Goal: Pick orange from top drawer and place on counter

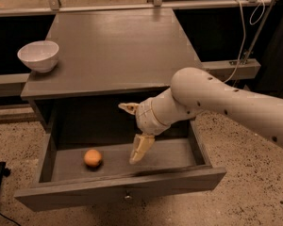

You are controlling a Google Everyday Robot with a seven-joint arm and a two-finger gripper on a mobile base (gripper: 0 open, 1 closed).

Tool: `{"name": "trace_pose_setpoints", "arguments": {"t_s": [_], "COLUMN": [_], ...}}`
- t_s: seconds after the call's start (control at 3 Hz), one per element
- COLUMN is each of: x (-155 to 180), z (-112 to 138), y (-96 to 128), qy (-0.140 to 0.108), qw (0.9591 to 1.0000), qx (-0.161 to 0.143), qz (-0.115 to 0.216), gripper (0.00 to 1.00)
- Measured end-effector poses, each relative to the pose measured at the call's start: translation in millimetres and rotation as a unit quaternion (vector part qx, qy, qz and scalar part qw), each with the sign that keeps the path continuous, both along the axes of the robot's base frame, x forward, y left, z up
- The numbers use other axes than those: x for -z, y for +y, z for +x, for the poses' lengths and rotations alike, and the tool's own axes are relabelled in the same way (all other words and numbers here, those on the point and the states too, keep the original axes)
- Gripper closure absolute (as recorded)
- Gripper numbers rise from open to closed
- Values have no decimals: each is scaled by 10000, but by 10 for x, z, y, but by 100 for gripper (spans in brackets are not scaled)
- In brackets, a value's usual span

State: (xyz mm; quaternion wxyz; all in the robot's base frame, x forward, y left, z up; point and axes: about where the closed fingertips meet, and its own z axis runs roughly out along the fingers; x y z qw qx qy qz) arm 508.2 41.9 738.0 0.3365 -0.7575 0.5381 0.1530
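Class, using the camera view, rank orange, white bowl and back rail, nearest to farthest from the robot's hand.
Hand: open, over the top drawer.
1. Orange, in drawer, left of hand.
2. White bowl, counter's left edge.
3. Back rail, behind counter.

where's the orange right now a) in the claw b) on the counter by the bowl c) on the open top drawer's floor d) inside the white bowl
c: the orange lies on the floor of the top drawer, left of the open claw, which hangs over the drawer apart from it.
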Motion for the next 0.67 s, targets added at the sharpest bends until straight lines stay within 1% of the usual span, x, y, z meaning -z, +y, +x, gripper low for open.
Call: {"name": "trace_pose_setpoints", "arguments": {"t_s": [0.33,0.67], "x": [36,244], "z": [0,77], "y": [31,123], "qy": [-121,189], "qw": [9997,9995], "qx": [-191,225], "qz": [83,90], "gripper": [0,0]}}
